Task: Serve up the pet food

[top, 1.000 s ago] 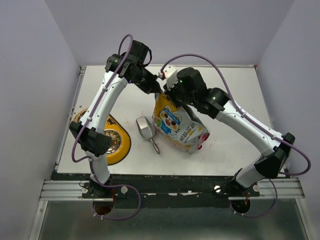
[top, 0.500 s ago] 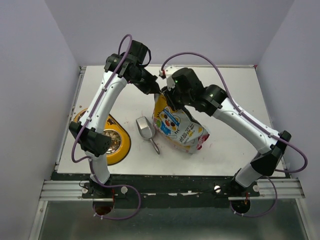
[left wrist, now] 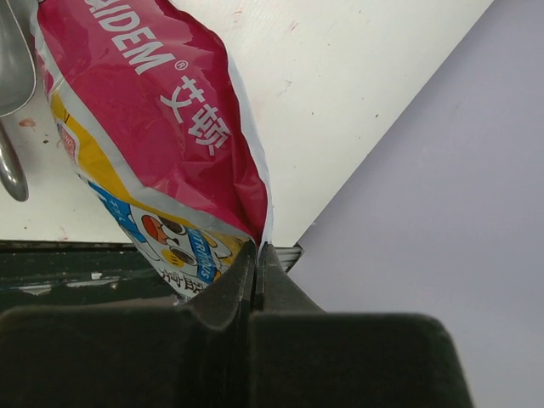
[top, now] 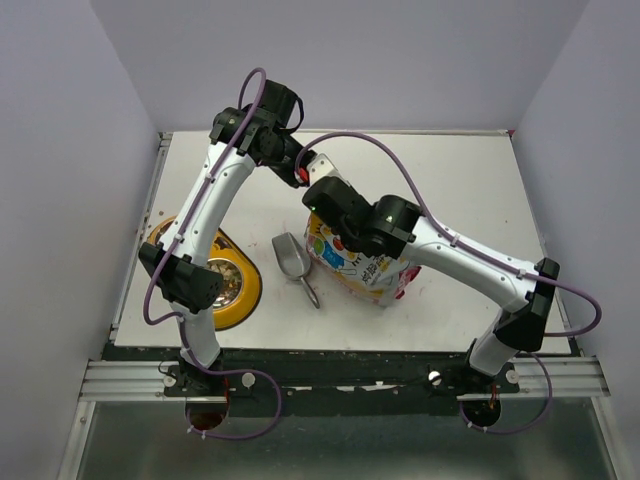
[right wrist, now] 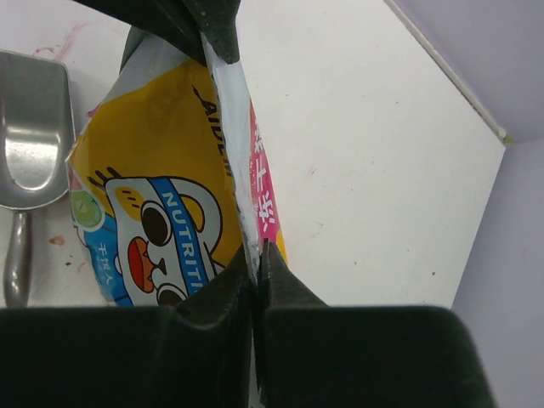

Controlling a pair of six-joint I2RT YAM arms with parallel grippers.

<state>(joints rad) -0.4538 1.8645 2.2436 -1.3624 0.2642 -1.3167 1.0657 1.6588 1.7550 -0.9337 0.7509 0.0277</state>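
Observation:
The pet food itself is hidden inside its bag [top: 365,262], a yellow and white cartoon-printed pouch with a red back, which stands tilted mid-table. My left gripper [top: 303,180] is shut on the bag's top corner; in the left wrist view the jaws [left wrist: 257,248] pinch the edge below the red panel [left wrist: 153,127]. My right gripper [top: 318,205] sits right beside it, shut on the same white top seam [right wrist: 257,252], with the yellow front of the bag [right wrist: 161,170] to its left. The left gripper's dark fingers [right wrist: 208,25] show at the seam's far end.
A silver metal scoop [top: 292,260] lies on the table just left of the bag, also in the wrist views as scoop [left wrist: 13,68] and scoop [right wrist: 30,136]. The yellow double-bowl feeder [top: 245,285] sits at the left edge under the left arm. White tabletop [top: 470,190] stretches to the right.
My right gripper has moved nearer along the bag's top edge, ending close beside the left gripper. The left gripper and the scoop have stayed put.

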